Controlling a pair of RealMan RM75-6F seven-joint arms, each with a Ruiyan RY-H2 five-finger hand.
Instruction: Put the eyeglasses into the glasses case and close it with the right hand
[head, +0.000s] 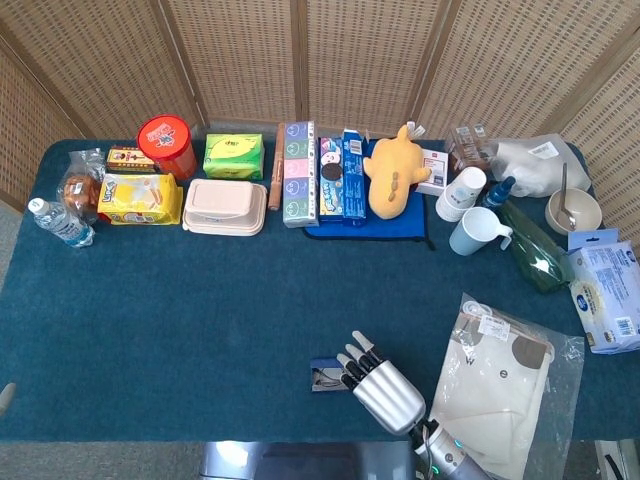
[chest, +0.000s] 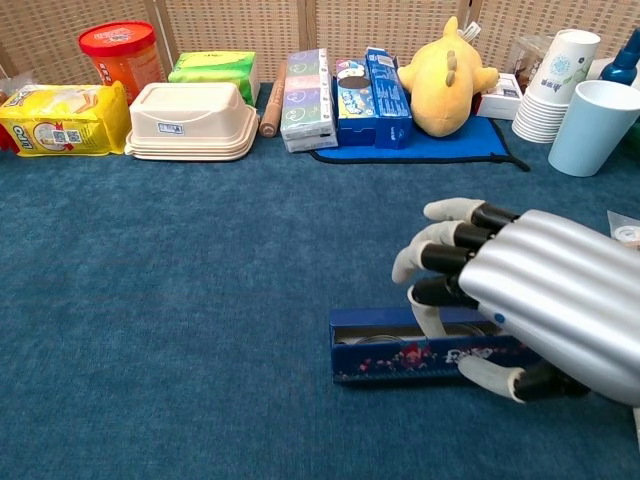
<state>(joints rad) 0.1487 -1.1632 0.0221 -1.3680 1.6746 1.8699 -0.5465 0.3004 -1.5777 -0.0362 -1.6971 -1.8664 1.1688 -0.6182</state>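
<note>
The right hand (chest: 510, 300) hovers low over the glasses case (chest: 420, 348), fingers (chest: 432, 262) slightly spread and curled down toward the case's right half, thumb against its raised front flap. The navy, flower-patterned case lies on the blue counter (chest: 200, 330) near the front edge, long axis left to right, half closed. The eyeglasses (head: 327, 376) lie inside, barely visible. The left hand is out of sight.
</note>
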